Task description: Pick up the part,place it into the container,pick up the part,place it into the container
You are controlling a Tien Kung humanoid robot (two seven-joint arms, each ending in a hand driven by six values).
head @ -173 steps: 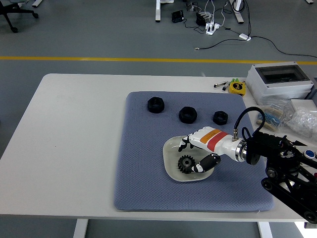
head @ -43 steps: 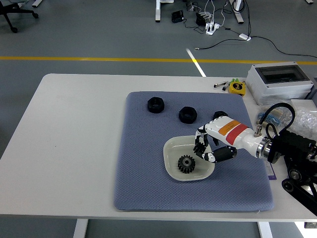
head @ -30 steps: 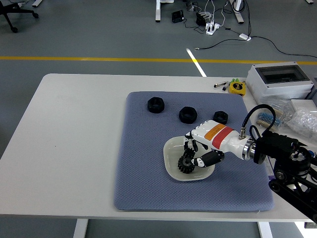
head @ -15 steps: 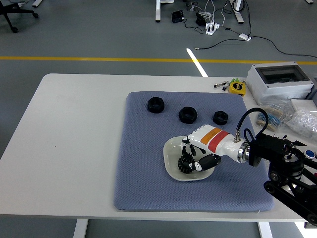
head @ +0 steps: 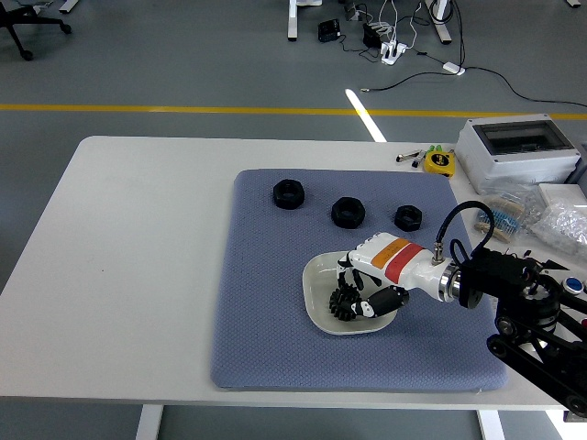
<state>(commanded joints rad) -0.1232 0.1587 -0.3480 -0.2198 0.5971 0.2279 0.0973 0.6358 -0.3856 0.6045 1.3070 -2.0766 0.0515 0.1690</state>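
Observation:
A black gear (head: pixel 345 303) lies in the shallow white bowl (head: pixel 315 280) on the blue-grey mat (head: pixel 266 302). My right hand (head: pixel 359 291) reaches into the bowl from the right. Its fingers (head: pixel 348 278) and thumb (head: pixel 385 301) are curled around the gear, which still rests in the bowl. Three black nut-like parts lie in a row on the mat beyond the bowl: one on the left (head: pixel 287 193), one in the middle (head: pixel 348 212), one on the right (head: pixel 408 217). My left arm is out of view.
A grey box with a clear lid (head: pixel 518 151) stands at the table's right back. A yellow tape measure (head: pixel 440 161) lies beside it. Plastic bags of small parts (head: pixel 559 220) lie at the right edge. The white table (head: pixel 138 257) stretches left of the mat.
My right hand rose off the bowl and drew back right, then came back down into the bowl and curled around the gear. In the last half second it has barely moved.

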